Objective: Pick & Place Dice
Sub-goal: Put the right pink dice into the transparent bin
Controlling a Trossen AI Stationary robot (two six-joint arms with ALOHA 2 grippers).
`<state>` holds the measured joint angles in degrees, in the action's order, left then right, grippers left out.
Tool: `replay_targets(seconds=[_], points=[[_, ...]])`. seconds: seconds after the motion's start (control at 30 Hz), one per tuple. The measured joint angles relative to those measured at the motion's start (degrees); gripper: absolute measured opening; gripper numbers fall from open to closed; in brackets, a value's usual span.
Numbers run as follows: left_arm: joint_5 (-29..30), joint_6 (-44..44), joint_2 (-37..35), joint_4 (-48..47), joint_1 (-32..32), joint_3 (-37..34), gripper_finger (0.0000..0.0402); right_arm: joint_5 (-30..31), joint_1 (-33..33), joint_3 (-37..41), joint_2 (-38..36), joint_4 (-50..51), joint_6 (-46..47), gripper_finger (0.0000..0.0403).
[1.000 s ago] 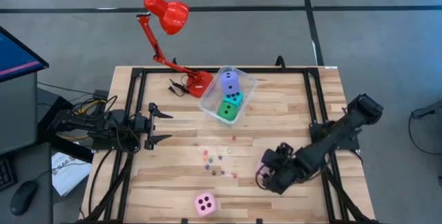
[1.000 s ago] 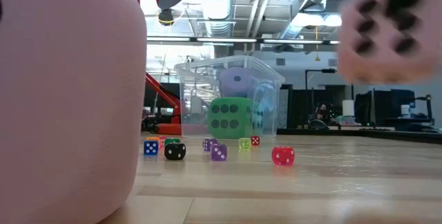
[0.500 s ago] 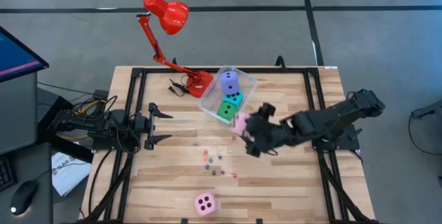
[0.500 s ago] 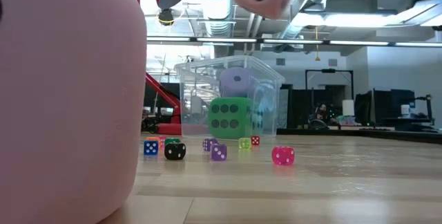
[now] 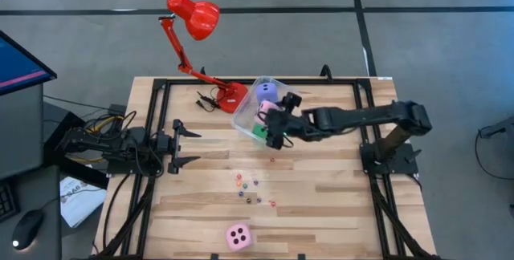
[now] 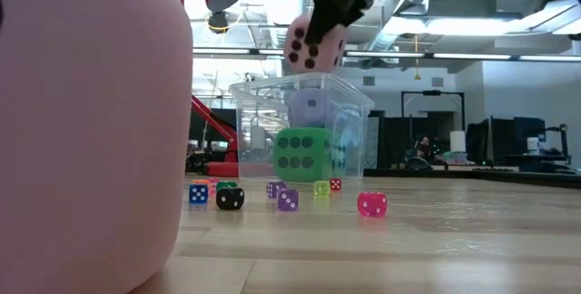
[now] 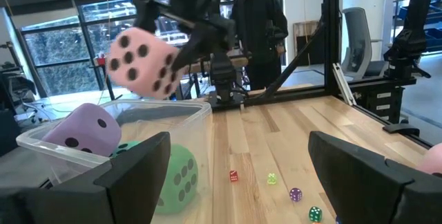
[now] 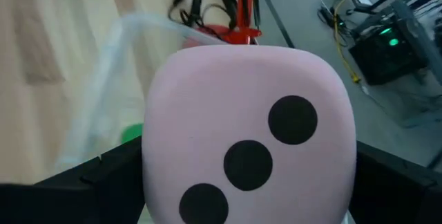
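Observation:
My right gripper (image 5: 279, 123) is shut on a pink die (image 5: 271, 116) with dark pips and holds it over the clear tub (image 5: 245, 115) at the far middle of the table. In the tub lie a purple die (image 5: 267, 91) and a green die (image 5: 258, 132). A second pink die (image 5: 238, 236) rests on the table near its front edge and fills the left of the low view (image 6: 82, 131). Tiny coloured dice (image 5: 253, 186) are scattered on the wood. My left gripper (image 5: 183, 145) waits open at the table's left. My right gripper pinches the pink die between its two fingers (image 8: 76, 182), one on each of two opposite faces (image 8: 157, 172). The three-pip face (image 8: 248, 162) looks back at the wrist camera. The fingers come from the table's right, slanting down. The die hangs clear above the tub's rim (image 6: 304, 81).
A red desk lamp (image 5: 197, 19) stands on its base (image 5: 229, 95) just left of the tub, at the far edge. Black frame bars (image 5: 365, 132) run along the table's sides. Bare wood lies between the tub and the tiny dice (image 6: 286, 199).
My right gripper has carried the pink die up from the table's near right, toward the far left, and now holds it over the tub. It has stayed shut on the die throughout.

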<state>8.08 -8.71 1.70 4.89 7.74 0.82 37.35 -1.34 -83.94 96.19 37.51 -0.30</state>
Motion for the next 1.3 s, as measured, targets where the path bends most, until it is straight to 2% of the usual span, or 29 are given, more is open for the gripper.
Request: replay_targets(seconds=[0.2, 0.43, 0.6, 0.73, 1.0, 1.3], points=[[0.02, 0.0, 1.12, -0.02, -0.02, 0.0, 0.0333, 0.21, 3.27, -0.02, 4.56, -1.43, -2.72, 0.0383], [0.01, 0.02, 2.28, 0.01, 0.0, 0.0, 0.0333, 0.17, 3.81, 0.0, 9.1, -2.66, -7.03, 0.0383], [0.02, 0.0, 2.45, 0.3, -0.02, 0.0, 0.0333, -0.22, 4.73, -0.41, 9.43, -4.12, -9.02, 0.0383], [0.01, 0.01, 2.51, 0.38, -0.01, 0.0, 0.0333, -0.39, 4.96, -3.27, 8.18, -1.51, -6.52, 0.0383], [0.02, 0.0, 3.12, 0.82, -0.02, 0.0, 0.0333, -14.73, 4.74, -5.71, 4.47, -4.24, -1.13, 0.0383], [0.02, 0.02, 3.36, 0.76, 0.0, 0.0, 0.0333, -15.02, 4.9, -5.7, 4.27, -3.06, 0.31, 0.0383]])
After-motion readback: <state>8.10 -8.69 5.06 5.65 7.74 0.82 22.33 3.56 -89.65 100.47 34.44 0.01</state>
